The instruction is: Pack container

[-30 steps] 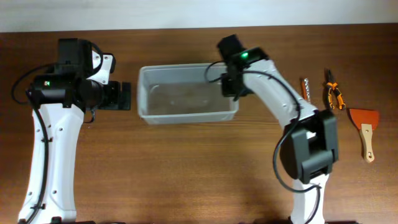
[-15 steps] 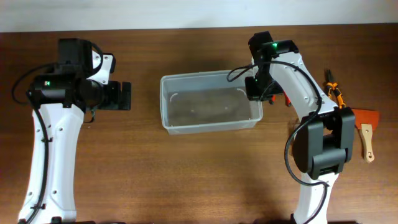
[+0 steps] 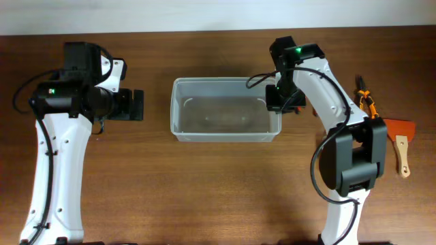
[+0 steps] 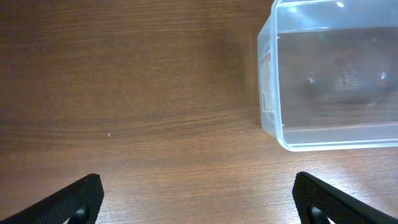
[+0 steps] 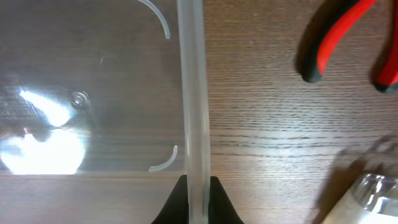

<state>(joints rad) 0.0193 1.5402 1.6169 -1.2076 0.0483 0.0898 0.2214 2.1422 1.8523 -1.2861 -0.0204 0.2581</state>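
The container [image 3: 178,109], a large clear plastic tub, sits empty at the table's middle. My right gripper [image 3: 278,101] is shut on its right wall. In the right wrist view the thick rim [image 5: 193,93] runs straight down between the two black fingers [image 5: 171,208], which pinch it at the right gripper [image 5: 196,200]. My left gripper [image 3: 136,105] hovers to the left of the tub, apart from it. In the left wrist view the left gripper [image 4: 199,199] is open wide over bare wood, and the container's left end [image 4: 268,93] shows at upper right.
Red-handled pliers [image 5: 336,37] lie just right of the tub, with a small clear case [image 5: 373,190] nearer. Orange-and-black pliers [image 3: 366,102] and a scraper with a wooden handle [image 3: 400,139] lie at the table's far right.
My right gripper has dragged the container to the right across the table, then eased it slightly back left. The left arm has not moved.
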